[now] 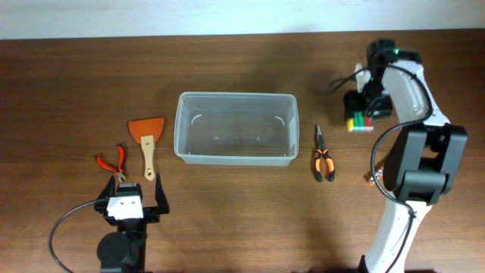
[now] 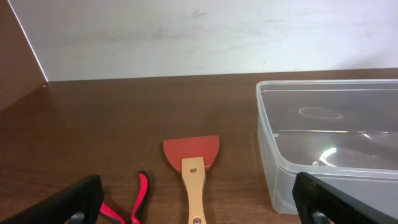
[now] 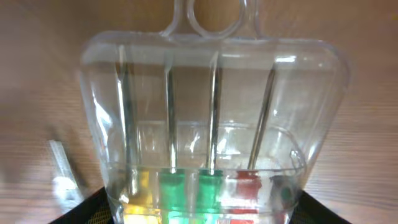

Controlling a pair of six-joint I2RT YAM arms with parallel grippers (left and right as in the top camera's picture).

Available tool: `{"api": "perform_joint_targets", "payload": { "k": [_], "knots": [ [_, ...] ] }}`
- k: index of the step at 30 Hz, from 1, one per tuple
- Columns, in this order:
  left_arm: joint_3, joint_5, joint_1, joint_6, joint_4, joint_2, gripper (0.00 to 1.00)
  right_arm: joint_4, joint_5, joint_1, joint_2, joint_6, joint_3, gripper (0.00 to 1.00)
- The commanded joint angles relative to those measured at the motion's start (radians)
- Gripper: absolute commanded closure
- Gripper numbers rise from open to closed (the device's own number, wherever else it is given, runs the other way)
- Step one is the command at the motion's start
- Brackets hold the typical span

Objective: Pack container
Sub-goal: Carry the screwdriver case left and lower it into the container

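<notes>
The container (image 1: 235, 95), a large clear tub, stands open in the middle of the table; nothing shows inside it. It also shows at the right of the left wrist view (image 2: 268, 134). My left gripper (image 1: 138, 197) is open near the front left edge, its fingers wide apart (image 2: 199, 202) in the air and not touching the scraper handle. My right gripper (image 1: 362, 112) at the far right is shut on a small clear case of coloured bits (image 1: 361, 124), which fills the right wrist view (image 3: 211, 118) between the jaws (image 3: 199, 214).
An orange-bladed scraper with a wooden handle (image 1: 146, 136) (image 2: 191, 152) lies left of the tub. Red-handled pliers (image 1: 114, 163) (image 2: 140, 196) lie left of the scraper. Orange-and-black pliers (image 1: 323, 158) lie right of the tub. A pale wall runs along the table's far edge.
</notes>
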Motion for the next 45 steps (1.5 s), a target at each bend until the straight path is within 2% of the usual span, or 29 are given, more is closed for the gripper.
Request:
{"api": "perform_joint_targets", "payload": {
  "k": [1, 9, 12, 18, 24, 34, 45],
  "knots": [
    [-0.01, 0.014, 0.004, 0.016, 0.004, -0.006, 0.01, -0.047, -0.006, 0.044, -0.003, 0.01, 0.161, 0.36],
    [-0.01, 0.014, 0.004, 0.016, 0.004, -0.006, 0.01, -0.219, -0.006, 0.192, -0.003, 0.008, 0.451, 0.37],
    [-0.01, 0.014, 0.004, 0.016, 0.004, -0.006, 0.01, -0.297, -0.005, 0.264, -0.003, 0.063, 0.517, 0.37],
    [-0.01, 0.014, 0.004, 0.016, 0.004, -0.006, 0.01, -0.421, -0.006, 0.397, -0.003, 0.178, 0.546, 0.41],
    [-0.01, 0.014, 0.004, 0.016, 0.004, -0.006, 0.01, -0.428, -0.006, 0.515, -0.003, 0.284, 0.545, 0.41],
    [-0.01, 0.014, 0.004, 0.016, 0.004, -0.006, 0.01, -0.343, 0.003, 0.63, -0.002, 0.502, 0.477, 0.41],
    [-0.01, 0.014, 0.004, 0.016, 0.004, -0.006, 0.01, -0.144, 0.001, 0.621, -0.002, 0.578, 0.14, 0.41]
  ]
}}
